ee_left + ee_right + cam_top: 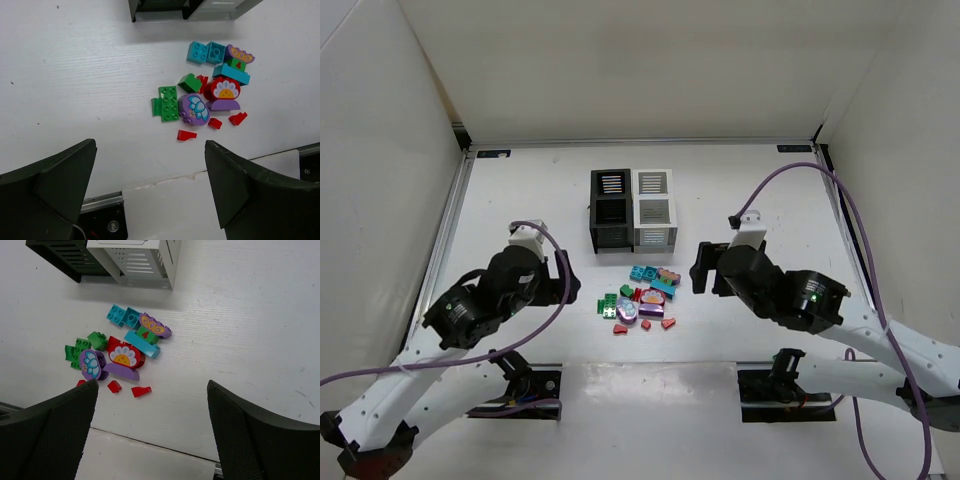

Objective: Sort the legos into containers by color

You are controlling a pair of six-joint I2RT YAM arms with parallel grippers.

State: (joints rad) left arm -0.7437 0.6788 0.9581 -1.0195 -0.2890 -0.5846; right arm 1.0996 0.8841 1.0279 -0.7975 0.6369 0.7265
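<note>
Just beyond the left gripper (150, 145) and the right gripper (152, 385), on a matte white table (520, 200) with a faint grain, a loose heap of glossy plastic legos (642, 298): studded green plates, square teal bricks, a red dome printed with a flower, rounded purple pieces, small red wedges. Further out past the heap, touching side by side, a black bin (610, 208) and a white bin (653, 208), boxy and slatted. On the left, dark wedge-shaped fingers (55, 190) splayed wide, gripping and touching nothing. On the right, likewise spread fully apart, empty, short of the heap.
</note>
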